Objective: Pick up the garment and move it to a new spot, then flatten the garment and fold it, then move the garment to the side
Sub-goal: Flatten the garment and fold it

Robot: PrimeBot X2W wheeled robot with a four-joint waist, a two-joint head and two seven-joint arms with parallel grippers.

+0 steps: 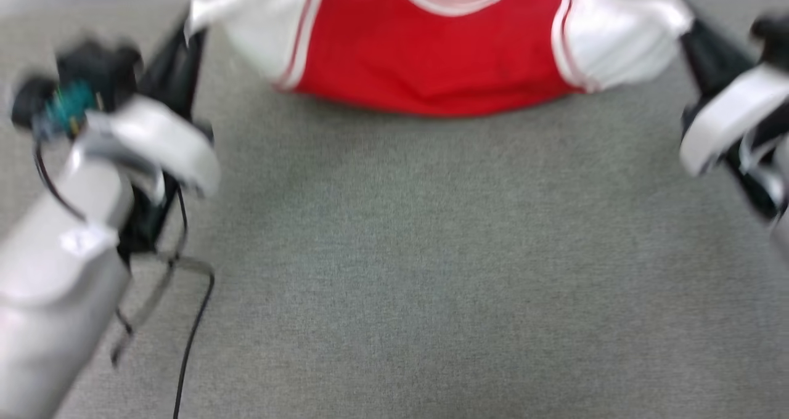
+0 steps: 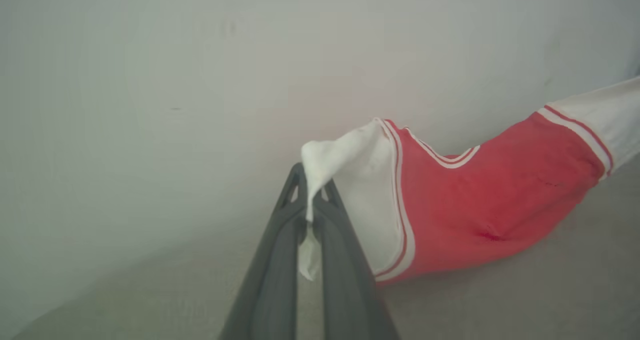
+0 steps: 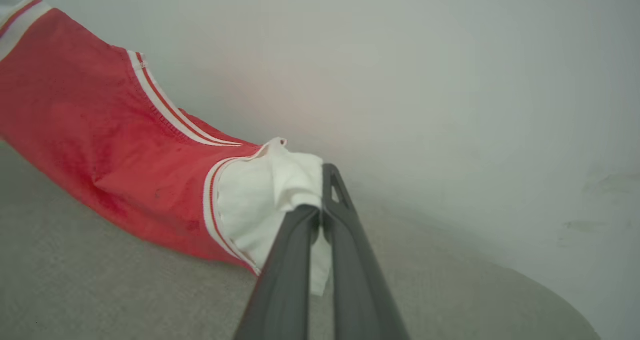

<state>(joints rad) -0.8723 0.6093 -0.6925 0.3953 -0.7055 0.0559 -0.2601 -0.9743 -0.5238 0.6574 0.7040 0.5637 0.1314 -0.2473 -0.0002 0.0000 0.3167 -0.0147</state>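
- Stretched wide just above the grey counter, low edge maybe touching it: the garment.
- Pinched tight on one white sleeve: left fingers.
- Pinched tight on the other white sleeve: right fingers.

Head looks down, wrists close, garment shared
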